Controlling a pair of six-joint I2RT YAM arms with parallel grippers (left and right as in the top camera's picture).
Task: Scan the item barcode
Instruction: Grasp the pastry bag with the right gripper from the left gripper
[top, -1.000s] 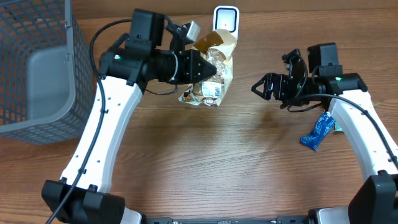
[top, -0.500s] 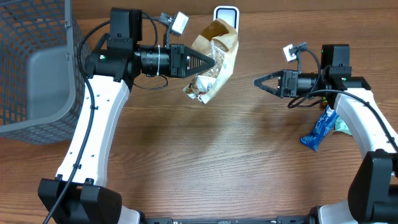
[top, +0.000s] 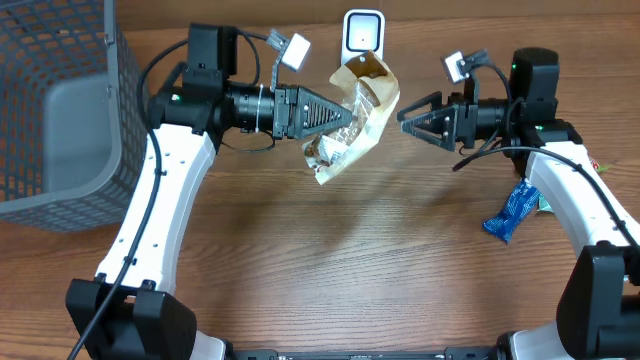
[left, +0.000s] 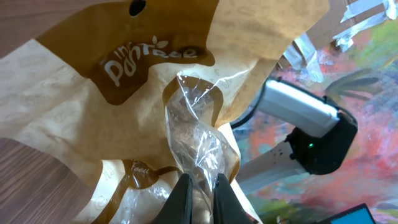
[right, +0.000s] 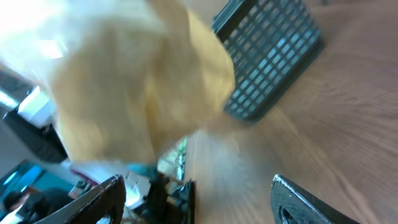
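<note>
Snack bag (top: 372, 100) is held off the table (top: 330, 260), pinched tight in the left gripper (top: 347, 111) just beside the scanner (top: 362, 30), presumably to present its barcode, with the right gripper (top: 404, 118) spread wide alongside.

A brown wood-grain table (top: 330, 270) lies under even light. A dark grey plastic mesh basket (top: 50, 120) sits at its left edge. Beyond it, the left wrist view shows a brightly multicoloured painted surface (left: 373, 74).
</note>
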